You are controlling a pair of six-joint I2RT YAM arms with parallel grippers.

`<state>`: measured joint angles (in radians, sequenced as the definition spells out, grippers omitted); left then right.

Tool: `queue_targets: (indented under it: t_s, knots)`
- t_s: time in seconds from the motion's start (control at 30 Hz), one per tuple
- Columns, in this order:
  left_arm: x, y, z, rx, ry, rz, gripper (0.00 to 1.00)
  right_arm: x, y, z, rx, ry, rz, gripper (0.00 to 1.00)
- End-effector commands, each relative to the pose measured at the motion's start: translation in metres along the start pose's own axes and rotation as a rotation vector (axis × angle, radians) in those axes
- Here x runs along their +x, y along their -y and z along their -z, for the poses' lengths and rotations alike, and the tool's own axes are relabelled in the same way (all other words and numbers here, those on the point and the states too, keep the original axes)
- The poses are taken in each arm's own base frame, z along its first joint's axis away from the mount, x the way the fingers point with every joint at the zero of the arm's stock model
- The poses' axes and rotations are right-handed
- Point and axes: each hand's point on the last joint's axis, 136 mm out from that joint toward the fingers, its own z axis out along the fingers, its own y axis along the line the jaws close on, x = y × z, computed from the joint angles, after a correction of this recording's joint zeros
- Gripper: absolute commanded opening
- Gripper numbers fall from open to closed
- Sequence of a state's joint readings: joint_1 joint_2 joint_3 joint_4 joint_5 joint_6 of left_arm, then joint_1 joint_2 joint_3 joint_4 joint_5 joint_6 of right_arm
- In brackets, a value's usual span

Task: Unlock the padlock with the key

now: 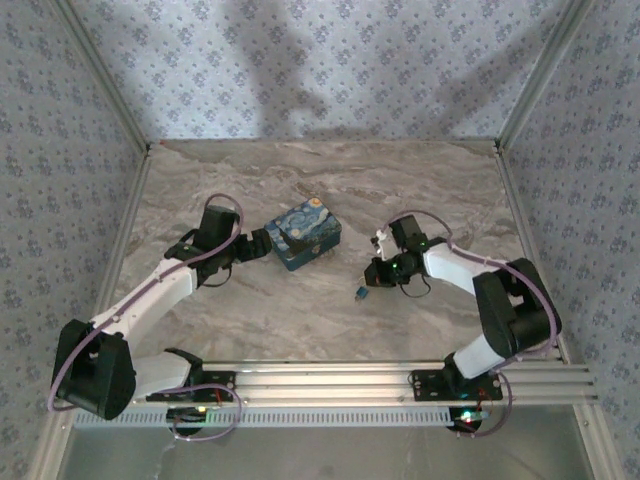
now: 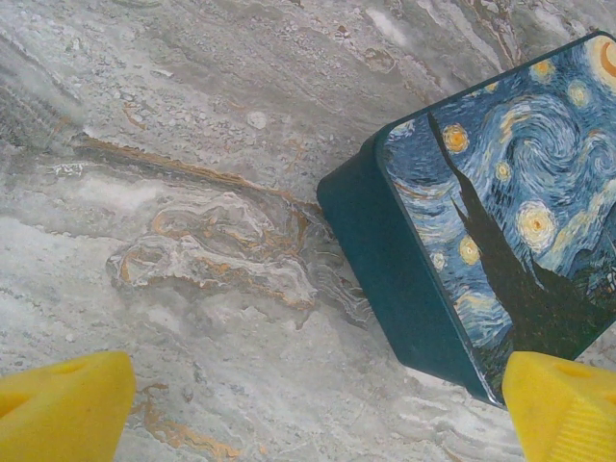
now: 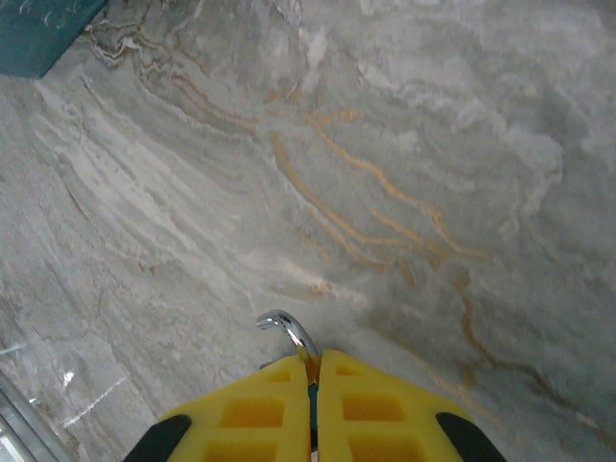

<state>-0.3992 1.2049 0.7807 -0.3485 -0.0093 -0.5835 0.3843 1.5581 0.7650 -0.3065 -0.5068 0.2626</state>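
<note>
marble-pattern table (image 1: 300, 320) inside a wallpapered enclosure.
right gripper (image 3: 313, 359) clamped tight on the padlock (image 1: 358, 292), silver shackle (image 3: 285, 327) protruding past its tips; left gripper (image 2: 313, 404) spread wide, empty, beside the swirl-print box (image 2: 500, 192).

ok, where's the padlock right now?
The padlock is clamped in the right gripper, shackle poking past the fingertips in the right wrist view; from above, right of the painted box.

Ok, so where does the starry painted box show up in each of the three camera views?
Top external: the painted box sits mid-table, between the arms.
Left wrist: right side, printed lid up.
Right wrist: a teal corner at the top left.
Shared landmark: the veined marble table.
</note>
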Motion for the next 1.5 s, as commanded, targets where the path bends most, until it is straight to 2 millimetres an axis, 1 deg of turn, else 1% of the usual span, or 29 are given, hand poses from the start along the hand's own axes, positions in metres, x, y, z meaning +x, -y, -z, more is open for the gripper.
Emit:
queue_targets:
  t_s: [0.0, 0.07, 0.13, 0.23, 0.37, 0.43, 0.53, 0.6, 0.63, 0.7, 0.73, 0.77, 0.83, 0.9, 0.93, 1.07, 1.1, 1.17, 1.27, 1.37, 1.4, 1.47]
  knots:
    - [-0.002, -0.003, 0.005, -0.011, 0.007, -0.012, 0.98, -0.016, 0.002, -0.001, -0.003, 0.032, 0.024, 0.17]
    - [-0.004, -0.003, 0.006, -0.011, 0.013, -0.011, 0.98, -0.022, 0.004, 0.001, 0.009, 0.058, 0.025, 0.25]
    - [-0.007, -0.001, 0.009, -0.009, 0.023, -0.014, 0.98, -0.029, 0.005, 0.008, 0.02, 0.088, 0.03, 0.3]
    - [-0.014, 0.001, 0.014, -0.007, 0.046, -0.022, 0.98, -0.039, 0.008, 0.026, 0.058, 0.155, 0.035, 0.36]
    - [-0.031, -0.003, 0.023, -0.038, 0.109, -0.053, 0.98, -0.057, 0.019, 0.069, 0.148, 0.326, 0.047, 0.47]
    - [-0.043, -0.013, 0.029, -0.09, 0.17, -0.071, 0.98, -0.065, 0.028, 0.095, 0.207, 0.437, 0.045, 0.53]
    - [-0.065, -0.037, 0.043, -0.2, 0.31, -0.087, 0.98, -0.074, 0.05, 0.136, 0.318, 0.609, 0.025, 0.66]
    - [-0.078, -0.052, 0.053, -0.249, 0.414, -0.104, 0.98, -0.073, 0.072, 0.164, 0.421, 0.713, -0.004, 0.79]
    - [-0.083, -0.056, 0.057, -0.259, 0.456, -0.116, 0.98, -0.072, 0.08, 0.174, 0.464, 0.753, -0.013, 0.84]
    - [-0.089, -0.062, 0.063, -0.264, 0.538, -0.172, 0.98, -0.065, 0.106, 0.193, 0.565, 0.826, -0.051, 0.97]
    - [-0.089, -0.064, 0.064, -0.267, 0.567, -0.204, 0.98, -0.062, 0.117, 0.199, 0.604, 0.854, -0.066, 1.0]
    - [-0.088, -0.066, 0.064, -0.27, 0.598, -0.241, 0.98, -0.059, 0.126, 0.203, 0.64, 0.876, -0.056, 1.0]
    - [-0.087, -0.076, 0.065, -0.299, 0.638, -0.269, 0.98, -0.055, 0.141, 0.201, 0.693, 0.903, -0.009, 1.0]
    - [-0.086, -0.092, 0.063, -0.339, 0.637, -0.247, 0.98, -0.054, 0.151, 0.197, 0.718, 0.946, 0.02, 1.0]
    - [-0.084, -0.098, 0.061, -0.353, 0.63, -0.244, 0.98, -0.059, 0.152, 0.199, 0.713, 0.981, 0.037, 1.0]
    - [-0.078, -0.122, 0.045, -0.402, 0.607, -0.235, 0.98, -0.071, 0.157, 0.19, 0.694, 1.031, 0.086, 1.0]
    - [-0.078, -0.126, 0.039, -0.398, 0.606, -0.237, 0.98, -0.075, 0.157, 0.189, 0.688, 1.046, 0.1, 1.0]
    - [-0.076, -0.13, 0.027, -0.383, 0.6, -0.239, 0.98, -0.081, 0.159, 0.184, 0.683, 1.065, 0.131, 1.0]
    - [-0.077, -0.131, 0.01, -0.35, 0.605, -0.266, 0.98, -0.088, 0.161, 0.177, 0.656, 1.07, 0.149, 1.0]
    - [-0.079, -0.131, -0.002, -0.317, 0.626, -0.285, 0.98, -0.092, 0.166, 0.162, 0.633, 1.047, 0.172, 1.0]
    - [-0.082, -0.129, -0.005, -0.31, 0.634, -0.296, 0.98, -0.091, 0.169, 0.154, 0.628, 1.035, 0.176, 1.0]
    - [-0.084, -0.125, -0.011, -0.297, 0.616, -0.342, 0.98, -0.097, 0.169, 0.149, 0.612, 1.033, 0.194, 1.0]
